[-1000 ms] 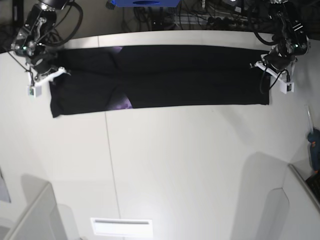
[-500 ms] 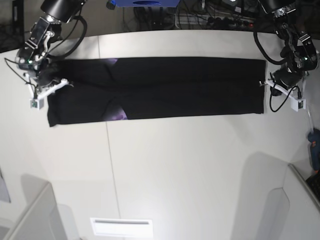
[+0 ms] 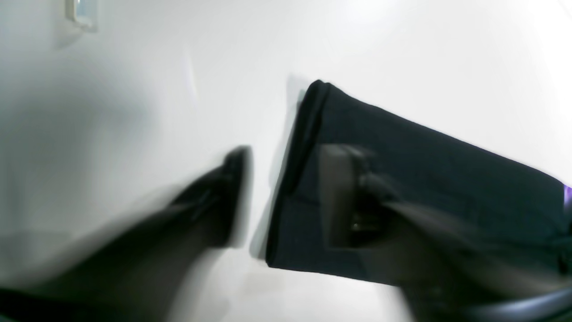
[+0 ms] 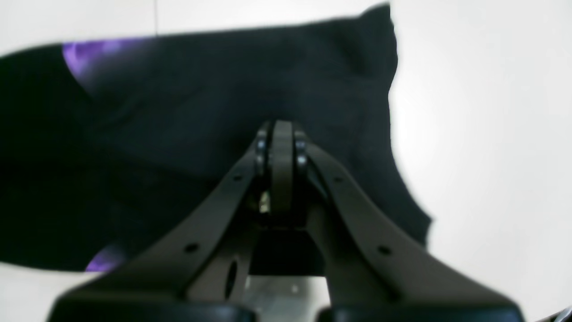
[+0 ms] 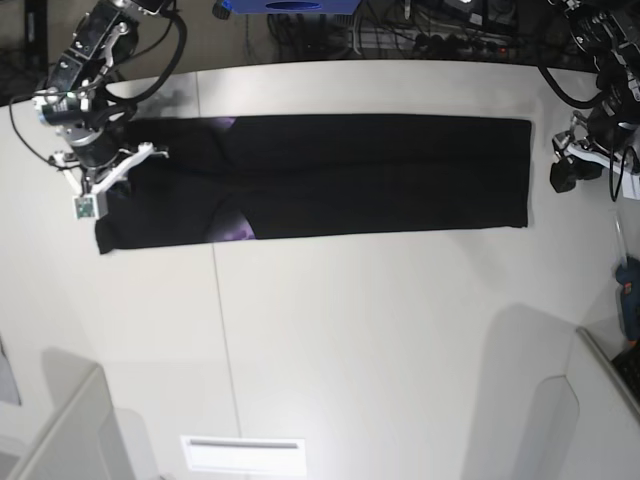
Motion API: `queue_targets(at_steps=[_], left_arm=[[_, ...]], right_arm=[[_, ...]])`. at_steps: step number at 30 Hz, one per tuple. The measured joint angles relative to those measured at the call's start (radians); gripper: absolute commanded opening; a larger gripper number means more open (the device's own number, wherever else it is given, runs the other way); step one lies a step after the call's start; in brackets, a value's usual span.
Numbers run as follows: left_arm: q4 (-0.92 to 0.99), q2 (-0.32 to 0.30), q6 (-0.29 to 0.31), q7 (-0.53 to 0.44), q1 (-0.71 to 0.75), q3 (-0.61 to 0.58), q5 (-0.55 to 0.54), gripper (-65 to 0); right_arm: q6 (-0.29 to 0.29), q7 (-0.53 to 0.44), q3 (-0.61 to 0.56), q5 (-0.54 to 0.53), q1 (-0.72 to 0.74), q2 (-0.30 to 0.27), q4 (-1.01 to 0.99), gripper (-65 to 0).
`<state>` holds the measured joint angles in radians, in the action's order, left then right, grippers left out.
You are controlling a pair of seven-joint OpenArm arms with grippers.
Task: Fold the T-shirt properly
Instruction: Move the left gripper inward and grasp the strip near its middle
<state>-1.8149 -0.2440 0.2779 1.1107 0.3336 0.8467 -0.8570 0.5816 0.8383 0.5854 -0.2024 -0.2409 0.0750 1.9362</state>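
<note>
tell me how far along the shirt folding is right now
Done: the T-shirt lies as one long, narrow folded strip across the table, sleeve parts tucked in. In hand: nothing visibly gripped; the left gripper is open beside the strip's end, and the right gripper is shut over the other end. Left: folding the strip crosswise into a compact packet.

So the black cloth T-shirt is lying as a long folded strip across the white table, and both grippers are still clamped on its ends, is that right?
Not quite. The black cloth T-shirt does lie as a long folded strip across the white table, but the left gripper has let go: the left wrist view shows its jaws apart, straddling the shirt's end. The right gripper is shut over the cloth.
</note>
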Motion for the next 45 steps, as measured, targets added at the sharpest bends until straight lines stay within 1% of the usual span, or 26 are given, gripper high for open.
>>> queue_targets(at_steps=[1,2,3,4,5,8,11,15,19,23,24,25,29,36,38,43,45], left_arm=[[0.028,0.002,0.0,-0.001,-0.005,0.003,0.003,-8.7],[0.064,0.002,-0.001,-0.003,-0.01,0.003,0.003,-3.8],[0.097,0.002,-0.006,-0.002,-0.013,0.003,0.012,-1.0],[0.122,0.002,-0.005,0.001,-0.015,0.001,0.015,-1.0],[0.146,0.002,-0.006,0.001,-0.021,0.001,0.015,-2.3],[0.207,0.003,-0.003,-0.003,-0.054,-0.003,0.01,-7.7],[0.242,-0.009,-0.008,-0.003,-0.074,-0.057,0.017,-10.9],[0.288,-0.005,-0.008,-0.006,-0.101,-0.107,0.011,-11.0],[0.33,-0.009,0.0,-0.026,-0.12,-0.117,-0.005,-11.0],[0.33,-0.014,0.005,-0.05,-0.12,-0.182,-0.009,-11.4],[0.328,-0.014,0.005,-0.061,-0.12,-0.198,-0.009,-12.8],[0.329,-0.014,0.005,-0.079,-0.12,-0.212,-0.009,-15.6],[0.333,-0.009,0.003,-0.099,-0.112,-0.235,-0.005,-36.0],[0.34,-0.008,0.0,-0.081,-0.112,-0.235,0.009,-65.0],[0.341,-0.017,0.0,-0.078,-0.111,-0.236,0.006,-65.0],[0.34,-0.084,0.0,-0.074,-0.111,-0.235,0.011,-65.0],[0.333,-0.101,-0.001,-0.079,-0.112,-0.229,0.011,-65.0]], right_arm=[[0.002,0.0,-0.008,0.001,-0.004,0.003,0.0,-65.0],[0.002,0.0,-0.01,0.001,-0.004,0.006,0.0,-65.0],[0.002,-0.001,-0.015,0.002,-0.006,0.005,0.0,-65.0],[0.002,-0.006,-0.016,0.001,-0.01,0.005,0.0,-65.0],[0.002,-0.004,-0.019,0.001,-0.01,0.008,0.0,-65.0],[0.002,-0.003,-0.018,0.002,-0.019,0.008,0.001,-65.0],[0.002,-0.003,-0.018,0.0,-0.02,0.008,0.001,-65.0],[0.002,-0.003,-0.018,0.001,-0.021,0.008,0.002,-65.0],[0.002,-0.004,-0.018,0.001,-0.026,0.008,0.002,-65.0],[0.002,-0.003,-0.018,0.001,-0.032,0.008,0.002,-65.0],[0.002,-0.003,-0.018,0.001,-0.032,0.008,0.002,-65.0],[0.002,-0.003,-0.018,0.001,-0.032,0.008,0.002,-65.0],[0.002,-0.003,-0.015,0.001,-0.031,0.008,0.002,-65.0],[0.002,-0.003,-0.013,0.001,-0.031,0.008,0.002,-65.0],[0.002,-0.003,-0.013,0.001,-0.031,0.008,0.002,-65.0],[0.002,-0.003,-0.013,0.001,-0.034,0.008,0.002,-65.0],[0.002,-0.003,-0.013,0.001,-0.034,0.008,0.002,-65.0]])
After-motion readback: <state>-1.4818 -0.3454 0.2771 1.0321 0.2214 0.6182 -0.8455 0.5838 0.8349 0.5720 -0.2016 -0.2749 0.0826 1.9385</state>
